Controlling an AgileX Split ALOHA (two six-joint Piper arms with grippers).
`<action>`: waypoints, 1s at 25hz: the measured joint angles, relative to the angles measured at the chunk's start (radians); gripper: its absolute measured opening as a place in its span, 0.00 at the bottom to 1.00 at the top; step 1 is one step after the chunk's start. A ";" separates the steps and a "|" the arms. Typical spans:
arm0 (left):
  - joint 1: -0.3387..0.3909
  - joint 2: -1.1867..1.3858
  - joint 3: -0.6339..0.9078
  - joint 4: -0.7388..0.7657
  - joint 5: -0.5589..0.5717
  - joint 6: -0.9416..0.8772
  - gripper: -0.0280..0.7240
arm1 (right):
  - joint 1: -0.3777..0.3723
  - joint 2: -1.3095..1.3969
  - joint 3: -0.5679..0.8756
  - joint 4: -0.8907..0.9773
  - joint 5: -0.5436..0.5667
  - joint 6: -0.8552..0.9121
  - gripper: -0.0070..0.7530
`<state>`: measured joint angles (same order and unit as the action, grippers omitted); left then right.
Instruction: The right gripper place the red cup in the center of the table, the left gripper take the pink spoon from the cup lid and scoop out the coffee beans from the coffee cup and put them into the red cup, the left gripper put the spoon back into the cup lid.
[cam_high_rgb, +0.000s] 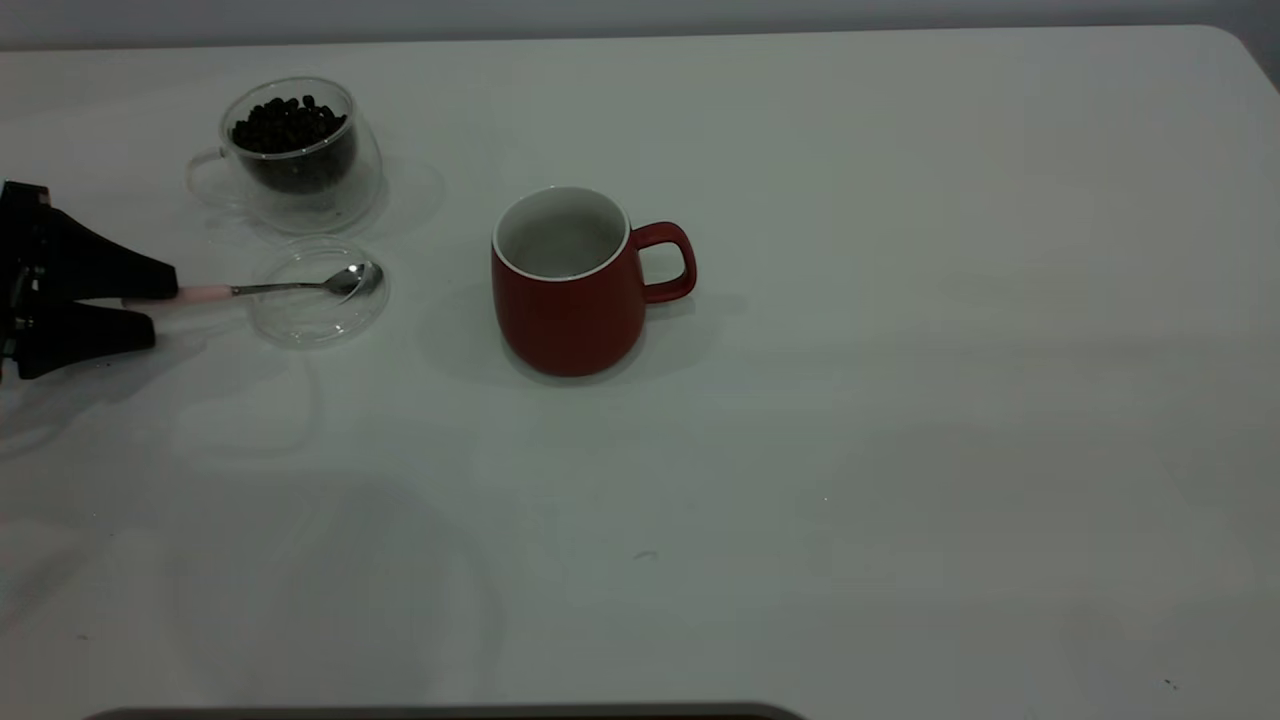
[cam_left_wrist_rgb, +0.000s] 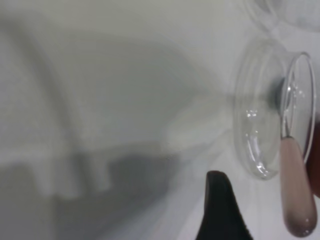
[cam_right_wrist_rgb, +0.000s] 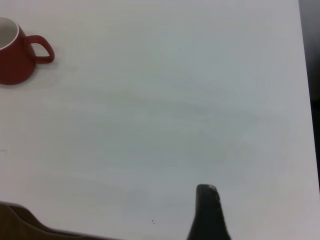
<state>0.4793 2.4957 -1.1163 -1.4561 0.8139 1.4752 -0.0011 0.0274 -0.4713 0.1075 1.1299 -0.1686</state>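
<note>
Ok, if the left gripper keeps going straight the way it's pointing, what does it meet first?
The pink spoon: its handle already lies between the open jaws of the left gripper. Beyond that sits the cup lid.

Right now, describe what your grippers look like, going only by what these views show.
The left gripper is matte black and bulky, with two wedge-shaped fingers tapering to blunt tips. In the right wrist view, only one dark, rounded fingertip of the right gripper shows. No cables or markings are visible.

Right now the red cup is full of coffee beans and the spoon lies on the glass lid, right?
Not quite. In the exterior view the red cup is empty; the coffee beans sit in the coffee cup. The pink spoon does lie on the cup lid.
</note>
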 joint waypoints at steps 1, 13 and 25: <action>0.000 0.000 -0.005 0.000 -0.002 0.006 0.76 | 0.000 0.000 0.000 0.000 0.000 0.000 0.79; 0.000 -0.101 -0.142 0.110 -0.003 -0.081 0.76 | 0.000 0.000 0.000 0.000 0.000 0.000 0.79; -0.232 -0.314 -0.472 0.988 0.210 -0.942 0.76 | 0.000 0.000 0.000 0.000 0.000 0.000 0.79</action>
<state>0.2477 2.1812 -1.5883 -0.4678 1.0240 0.5333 -0.0011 0.0274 -0.4713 0.1075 1.1299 -0.1686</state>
